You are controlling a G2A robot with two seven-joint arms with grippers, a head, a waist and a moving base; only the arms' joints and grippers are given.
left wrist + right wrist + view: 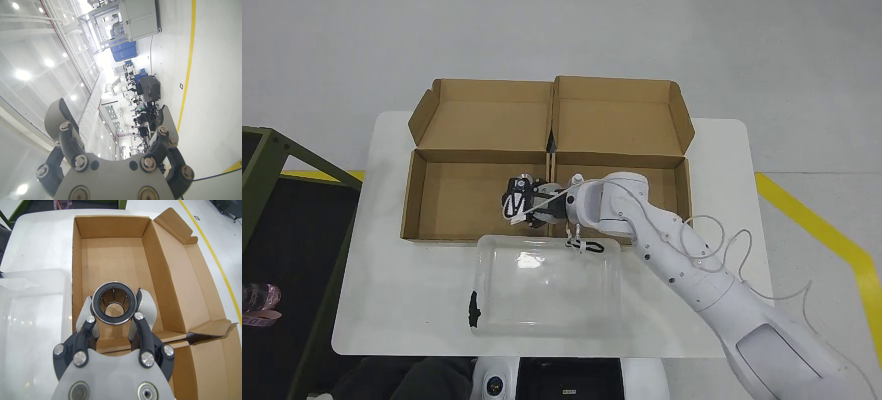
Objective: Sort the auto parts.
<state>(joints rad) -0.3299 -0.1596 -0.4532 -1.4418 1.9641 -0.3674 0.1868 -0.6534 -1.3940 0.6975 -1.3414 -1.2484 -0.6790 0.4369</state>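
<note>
My right gripper (114, 306) is shut on a black cylindrical bearing (114, 303) with a hollow bore and rows of small balls inside. It hangs over the near right part of the left cardboard box (113, 256), whose floor is bare. In the top view the right gripper (517, 200) holds the bearing (513, 198) inside the left box (457, 200), close to the wall shared with the right box (667, 185). My left gripper (113, 113) points roughly level across the hall, open, with nothing between its fingers.
A clear plastic bin (547, 285) stands on the white table (392, 290) just in front of the boxes, with a small dark part (472, 310) at its left edge. Both boxes have lids folded back. A green-framed cart (282, 250) stands left of the table.
</note>
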